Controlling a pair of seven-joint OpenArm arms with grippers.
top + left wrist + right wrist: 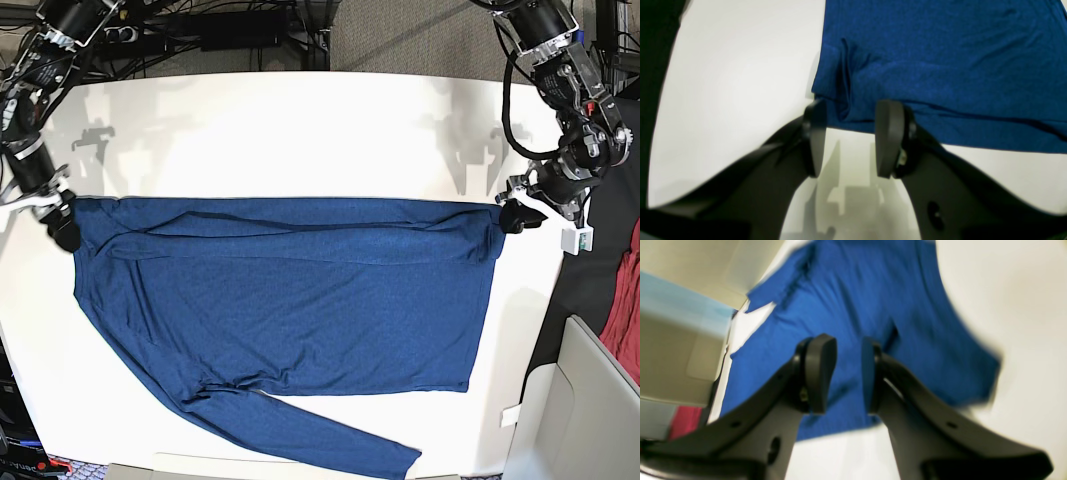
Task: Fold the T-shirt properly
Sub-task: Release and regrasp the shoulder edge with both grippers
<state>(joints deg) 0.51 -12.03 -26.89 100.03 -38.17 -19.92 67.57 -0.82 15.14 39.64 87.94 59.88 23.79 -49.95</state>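
The T-shirt (290, 310) lies spread flat across the white table (300, 120), its long upper edge running almost from one side of the table to the other, with a folded band of fabric along that edge. One sleeve trails from the lower part of the body toward the near edge of the table, ending near the bottom of the base view. The left gripper (848, 133) sits at the end of the shirt's upper edge, on the right side of the base view; in its wrist view the two dark jaws stand clearly apart, with a puckered corner of blue fabric showing just beyond the gap and bare table between the pads, so nothing is clamped. The right gripper (848, 373) is at the opposite end of the same edge, on the left of the base view. Its wrist view is blurred, yet the jaws show a narrower gap between them, with the blue cloth seen behind that gap rather than pinched in it. A reddish cloth (625, 300) hangs off to the side, beyond the table's edge.
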